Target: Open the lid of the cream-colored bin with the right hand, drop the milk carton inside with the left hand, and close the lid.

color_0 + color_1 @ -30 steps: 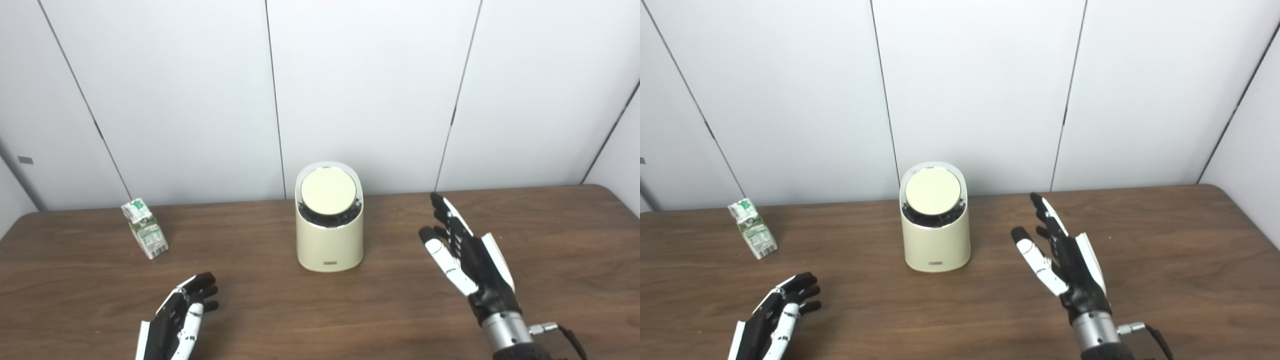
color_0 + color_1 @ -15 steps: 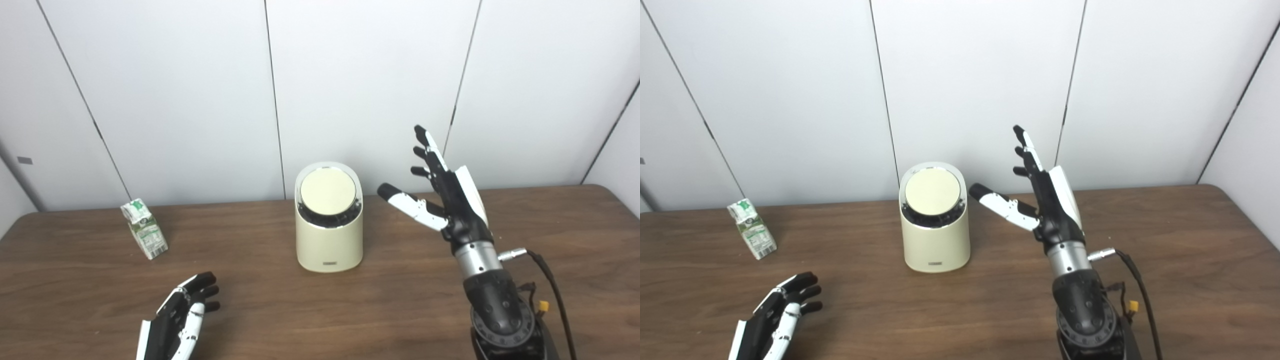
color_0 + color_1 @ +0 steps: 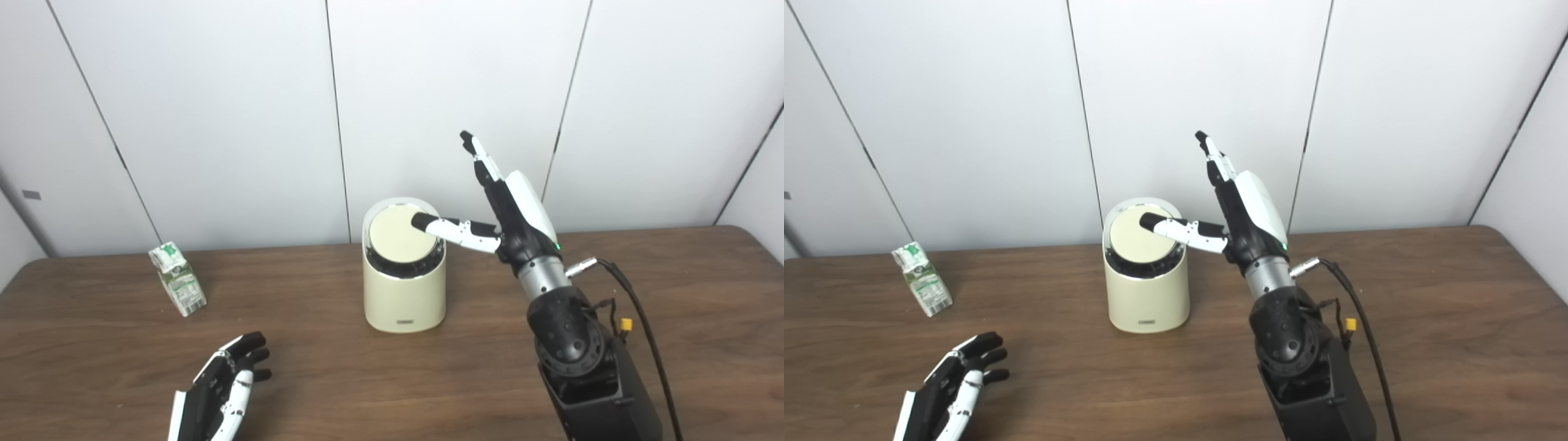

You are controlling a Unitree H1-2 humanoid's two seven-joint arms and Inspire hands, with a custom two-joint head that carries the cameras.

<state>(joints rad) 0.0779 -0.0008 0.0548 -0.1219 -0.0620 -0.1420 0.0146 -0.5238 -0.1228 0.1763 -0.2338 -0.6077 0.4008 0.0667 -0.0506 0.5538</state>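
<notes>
Cream-colored bin (image 3: 403,288) stood upright near the middle of the tabletop (image 3: 674,288), close to the back wall, with its round lid (image 3: 401,234) shut and tilted toward the cameras inside a dark ring. The right hand (image 3: 511,211) hung in the air just to the right of the bin's top, palm turned toward it, holding nothing. Its fingers (image 3: 481,162) were spread and pointed up and away, while the thumb (image 3: 450,225) reached out sideways to the left, its dark tip over the right part of the lid. Whether the tip pressed on the lid or only hovered above it could not be told from either view.

That was the relation the next move seemed to turn on: the lid lay directly left of and slightly below the right palm, with only the thumb across it, so a push or a lift at that edge looked like the way in. The opening step appeared to be just starting, with the lid not yet raised.

The milk carton (image 3: 178,286) stood well apart from the bin, far to the left and leaning a little, its long axis roughly upright with the gabled top uppermost. The left hand (image 3: 219,392) rested low at the front edge of the tabletop, empty, its fingers loosely apart. It was the nearer hand to the carton, which lay ahead of it and a little to the left.
</notes>
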